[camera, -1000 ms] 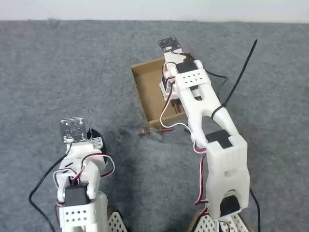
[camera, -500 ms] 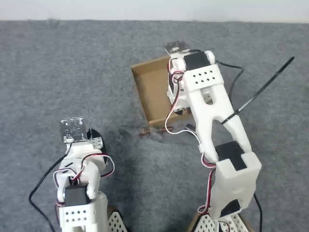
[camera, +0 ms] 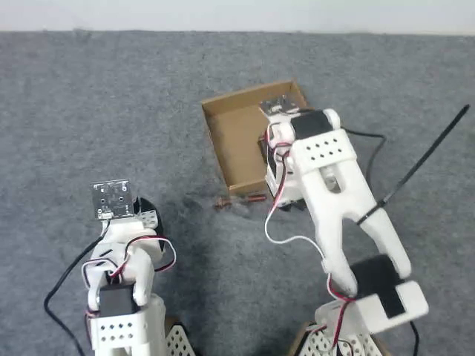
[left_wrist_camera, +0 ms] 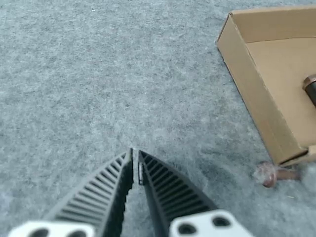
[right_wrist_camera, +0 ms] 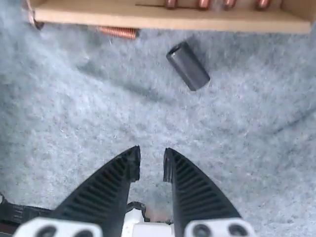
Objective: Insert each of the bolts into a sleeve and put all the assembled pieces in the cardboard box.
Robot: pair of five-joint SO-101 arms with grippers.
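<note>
Bolt (right_wrist_camera: 117,32): one beside cardboard box (right_wrist_camera: 148,19); sleeve (right_wrist_camera: 187,65): one loose. Left end effector (left_wrist_camera: 136,155) closed; right end effector (right_wrist_camera: 151,158) narrow.

This looks like a small robotics lab or a hobby workbench. The table is covered up to its far edge with a grey felt mat (camera: 111,89), and behind it is a plain pale wall (camera: 223,13). At the near edge are fixed a white plastic arm (camera: 122,297) and a second arm (camera: 334,193), both with loose servo wires (camera: 293,239).
</note>
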